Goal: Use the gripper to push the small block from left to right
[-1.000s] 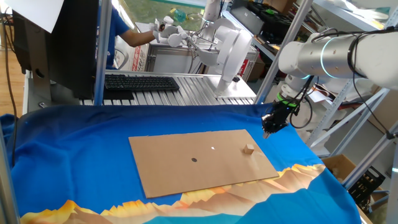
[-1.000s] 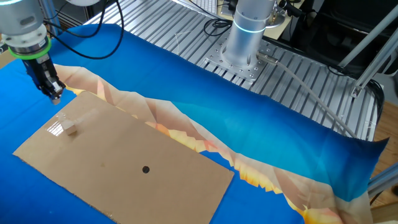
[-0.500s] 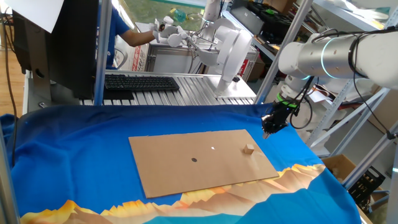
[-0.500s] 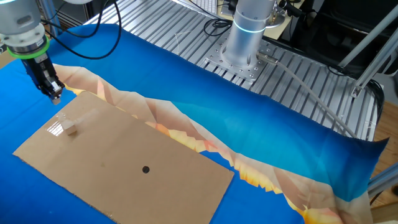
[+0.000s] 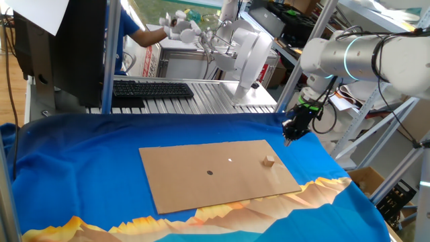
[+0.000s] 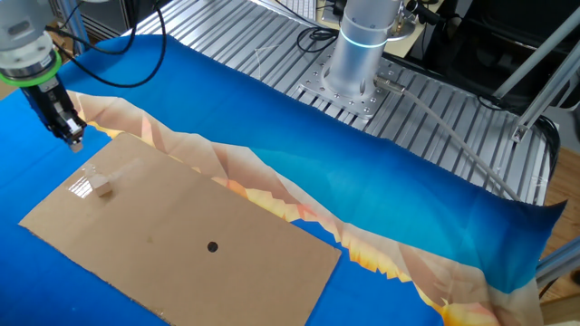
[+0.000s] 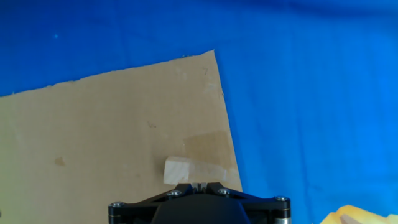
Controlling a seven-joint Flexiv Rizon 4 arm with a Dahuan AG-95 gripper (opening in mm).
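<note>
The small block (image 5: 269,160) is a tiny tan cube on the cardboard sheet (image 5: 201,181), near the sheet's right end. It also shows in the other fixed view (image 6: 103,186) and in the hand view (image 7: 176,171), just above the gripper body. My gripper (image 5: 289,139) hangs above the blue cloth beyond the sheet's far right corner, apart from the block; in the other fixed view it (image 6: 74,143) is up and left of the block. Its fingers are pressed together and hold nothing.
A small dark dot (image 5: 209,172) marks the middle of the sheet, and a white speck (image 5: 230,160) lies nearby. The blue and orange cloth (image 5: 80,168) covers the table. A keyboard (image 5: 151,89) and a white device stand behind it.
My gripper has risen slightly and drifted a little away from the sheet. The block has not moved.
</note>
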